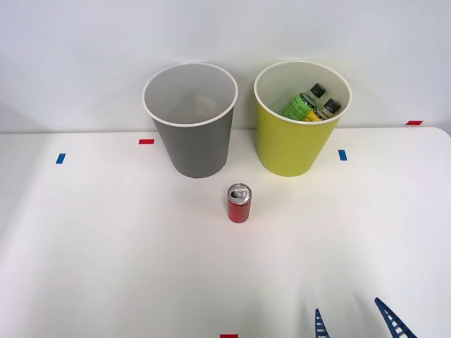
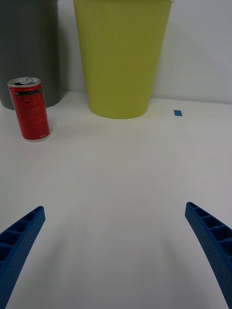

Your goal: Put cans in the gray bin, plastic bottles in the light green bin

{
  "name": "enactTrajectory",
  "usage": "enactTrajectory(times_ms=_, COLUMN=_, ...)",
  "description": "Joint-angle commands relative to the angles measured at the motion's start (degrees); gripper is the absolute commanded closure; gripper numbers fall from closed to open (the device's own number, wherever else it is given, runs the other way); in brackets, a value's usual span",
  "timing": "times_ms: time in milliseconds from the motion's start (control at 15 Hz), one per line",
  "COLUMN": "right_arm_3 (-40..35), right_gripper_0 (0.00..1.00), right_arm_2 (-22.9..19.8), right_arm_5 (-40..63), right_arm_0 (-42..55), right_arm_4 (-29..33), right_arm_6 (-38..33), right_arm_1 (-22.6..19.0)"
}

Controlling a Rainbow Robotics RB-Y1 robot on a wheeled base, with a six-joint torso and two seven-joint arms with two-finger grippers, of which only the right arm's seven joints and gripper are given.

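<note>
Overhead, two black-capped plastic bottles (image 1: 311, 103) lean inside the lime bin (image 1: 292, 141); small red can (image 1: 239, 204) stands upright; right gripper (image 1: 356, 320) spread, empty.

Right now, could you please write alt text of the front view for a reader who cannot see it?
A small red can stands upright on a white table, just before a gray bin and a light green bin that holds two black-capped plastic bottles. The right gripper, blue fingers open, shows at the near edge, holding nothing.
</note>
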Motion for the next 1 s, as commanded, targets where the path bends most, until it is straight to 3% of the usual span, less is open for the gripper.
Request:
enactTrajectory(times_ms=67, right_arm_3=0.0, right_gripper_0=0.00, right_arm_2=0.0, right_arm_5=0.0, right_arm_0=0.0, right_arm_4=0.0, right_arm_6=0.0, right_arm_1=0.0)
enactTrajectory(times_ms=1000, right_arm_3=0.0, right_gripper_0=0.00, right_arm_2=0.0, right_arm_5=0.0, right_arm_0=0.0, right_arm_4=0.0, right_arm_6=0.0, right_arm_1=0.0)
